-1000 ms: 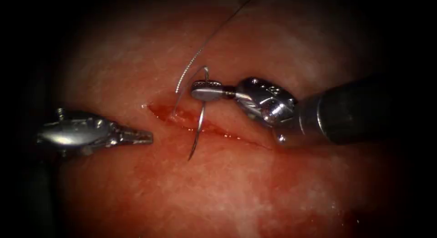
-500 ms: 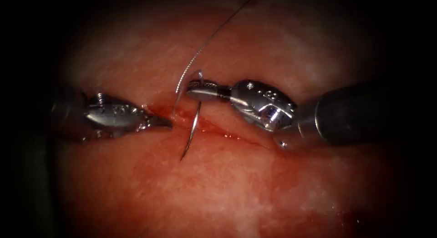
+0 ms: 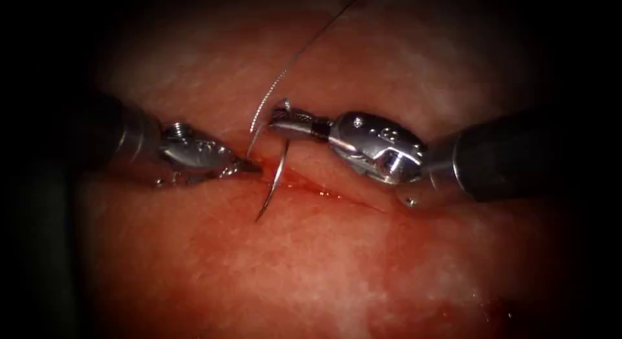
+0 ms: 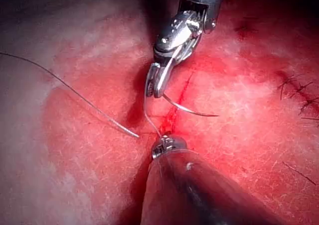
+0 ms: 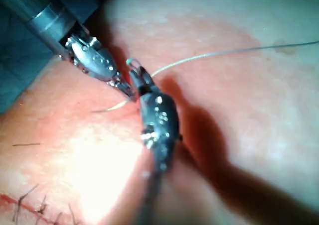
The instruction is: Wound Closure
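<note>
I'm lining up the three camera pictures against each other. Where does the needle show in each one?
Endoscope view: the needle hangs from the right tool, gripped near its thread end, curving across the cut.
Left wrist view: the needle juts sideways beneath the right tool.
Right wrist view: the needle lies between both tools.
Shared landmark: the thread.

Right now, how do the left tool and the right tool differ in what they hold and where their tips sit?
The right tool is shut on the needle near its thread end, above the cut; the left tool holds nothing visible, its closed tip at the cut's left end. The right tool's tip sits off the tissue; the left tool's tip meets the wound edge. Both point at the needle, whose point lies free below the cut.
</note>
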Robot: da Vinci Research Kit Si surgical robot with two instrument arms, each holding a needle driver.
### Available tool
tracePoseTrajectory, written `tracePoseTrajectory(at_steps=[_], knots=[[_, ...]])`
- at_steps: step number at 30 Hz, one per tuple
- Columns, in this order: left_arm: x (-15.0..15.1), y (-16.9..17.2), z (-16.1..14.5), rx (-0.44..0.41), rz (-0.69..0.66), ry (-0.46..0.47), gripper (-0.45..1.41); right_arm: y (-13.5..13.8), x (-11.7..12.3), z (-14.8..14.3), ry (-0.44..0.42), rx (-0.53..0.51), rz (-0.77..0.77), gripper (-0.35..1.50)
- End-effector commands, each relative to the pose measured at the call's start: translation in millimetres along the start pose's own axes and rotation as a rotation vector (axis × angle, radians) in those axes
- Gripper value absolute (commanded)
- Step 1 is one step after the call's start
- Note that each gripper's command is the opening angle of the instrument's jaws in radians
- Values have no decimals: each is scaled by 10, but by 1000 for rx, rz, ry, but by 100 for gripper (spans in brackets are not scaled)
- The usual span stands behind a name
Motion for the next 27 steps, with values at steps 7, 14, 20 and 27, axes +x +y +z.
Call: tracePoseTrajectory(at_steps=[7,14,20,27], knots=[[-18,3,25,-10,5,-108,-45,-8,-10,5,-1,1,-20,-35],[-19,-14,38,-2,7,-154,-45,-10,-13,7,-7,0,-35,-35],[-21,-20,51,12,15,-223,-45,-12,-18,12,-19,-6,-82,-35],[-28,-23,66,48,46,-373,-45,-8,-23,14,-21,-8,-135,-35]])
